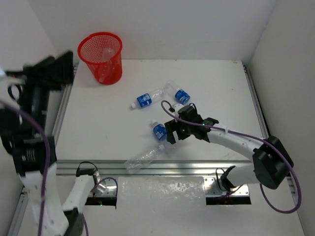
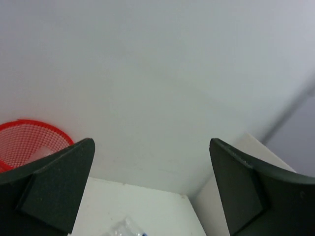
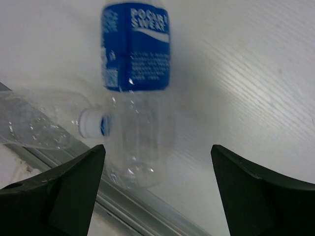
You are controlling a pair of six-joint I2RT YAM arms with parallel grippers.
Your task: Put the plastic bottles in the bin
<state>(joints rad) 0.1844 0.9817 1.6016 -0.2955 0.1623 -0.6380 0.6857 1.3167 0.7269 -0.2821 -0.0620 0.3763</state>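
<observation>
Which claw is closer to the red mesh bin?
Left. The left gripper hangs beside the red mesh plastic bin; the right gripper is far off, over a blue-labelled clear plastic bottle.

White surface [image 1: 98, 128]. At far left corner, upright red mesh bin [image 1: 101, 56]. Near the middle, lying flat, a blue-labelled bottle [image 1: 143, 101], and just right of it a second blue-labelled bottle [image 1: 181, 95]. Nearer, a third blue-labelled bottle [image 1: 158, 131]. At near edge, a clear unlabelled bottle [image 1: 142, 160], cap beside the third bottle's base.

Three blue-labelled plastic bottles [image 1: 144, 100], two clear unlabelled bottles [image 1: 142, 160], one red mesh bin [image 1: 106, 69], two robot arms [image 1: 236, 140]
</observation>
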